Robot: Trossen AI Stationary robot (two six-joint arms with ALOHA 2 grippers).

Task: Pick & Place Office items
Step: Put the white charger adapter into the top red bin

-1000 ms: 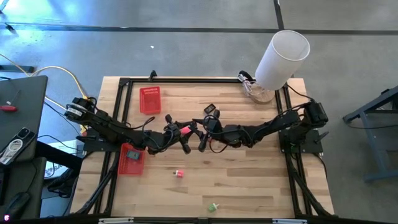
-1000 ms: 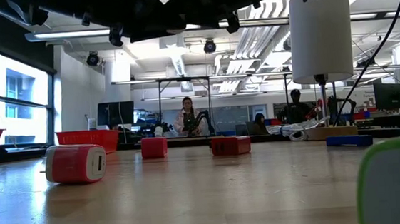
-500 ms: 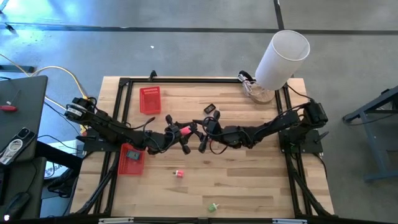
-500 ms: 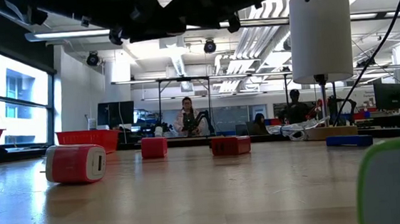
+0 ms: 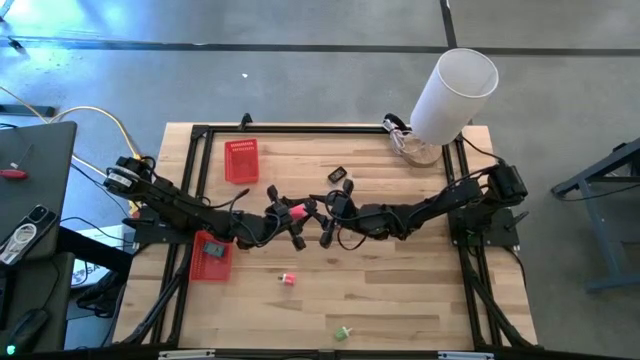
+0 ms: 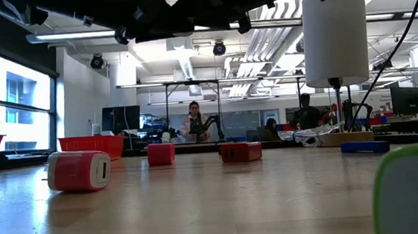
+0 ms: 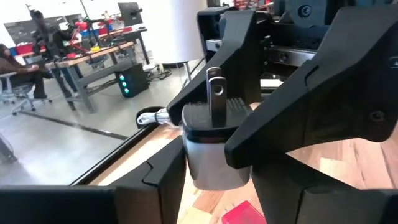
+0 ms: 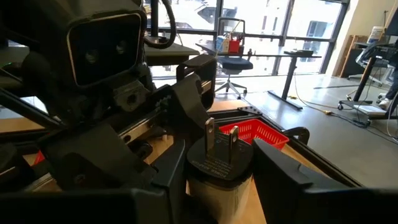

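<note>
A small plug adapter (image 7: pixel 214 163), white body, black face and two metal prongs (image 8: pixel 217 142), hangs above the table's middle between my two grippers. My left gripper (image 5: pixel 298 224) and my right gripper (image 5: pixel 326 222) meet there tip to tip, both level, each with its fingers on either side of the adapter. A pink piece (image 5: pixel 296 210) shows at my left gripper in the high view. On the table lie a red-white block (image 5: pixel 288 279), a green-white piece (image 5: pixel 342 332) and a small black piece (image 5: pixel 337 175). My left gripper has the adapter's white body (image 7: pixel 199 171) between its two fingers, coming level from the table's left. The adapter is clear of the table. My right gripper's fingers stand around the same piece just beyond. My right gripper has the adapter's body just under the black face (image 8: pixel 205 177) between its two fingers, coming level from the table's right. The prongs stick out beyond the fingers. The adapter is lifted clear of the table.
One red mesh basket (image 5: pixel 241 160) stands at the far left, another (image 5: pixel 211 255) near the left edge under my left arm. A big white cylinder (image 5: pixel 455 95) stands at the far right corner beside a cable bundle (image 5: pixel 402 135). People sit in the room beyond.
</note>
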